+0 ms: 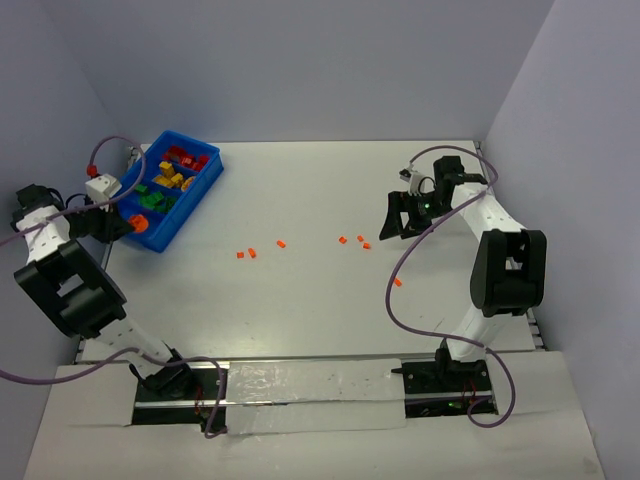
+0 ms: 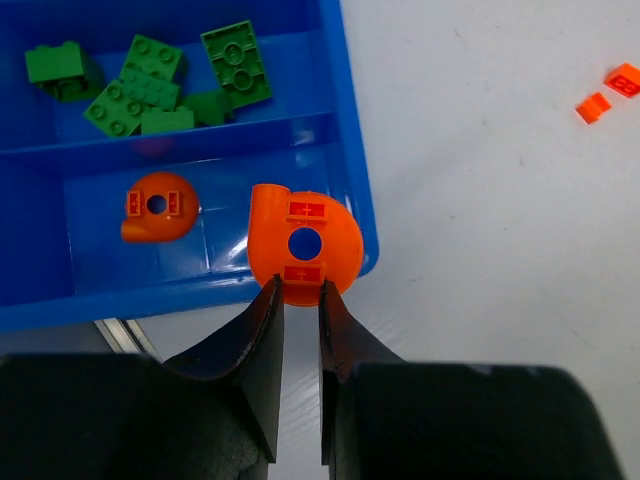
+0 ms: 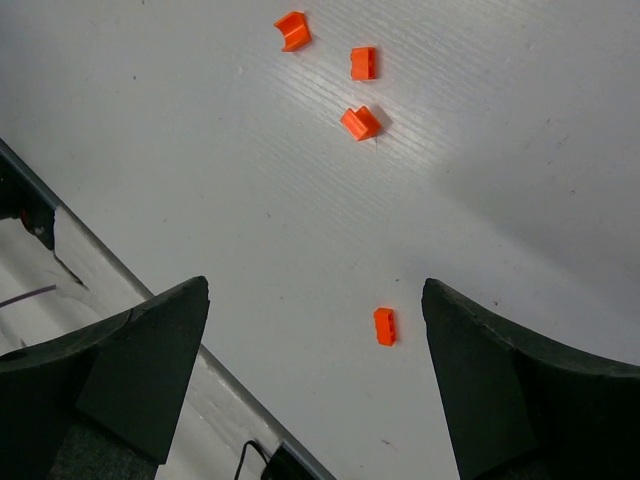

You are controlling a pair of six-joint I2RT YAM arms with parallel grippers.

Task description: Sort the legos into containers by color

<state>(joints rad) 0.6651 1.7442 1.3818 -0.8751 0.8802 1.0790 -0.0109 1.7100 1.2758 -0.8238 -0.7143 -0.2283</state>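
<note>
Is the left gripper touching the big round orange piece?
Touching. The left wrist view shows the left gripper with both fingers pinching the bottom edge of the round orange piece, held over the blue bin.

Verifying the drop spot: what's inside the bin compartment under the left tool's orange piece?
One orange rounded piece lies in that compartment of the blue bin. The held orange piece, pinched by the left tool, covers the compartment's corner, so the floor there is unseen.

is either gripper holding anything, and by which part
Left gripper pinches the round orange piece by its near rim, over the blue bin. Right gripper is open, holding nothing.
</note>
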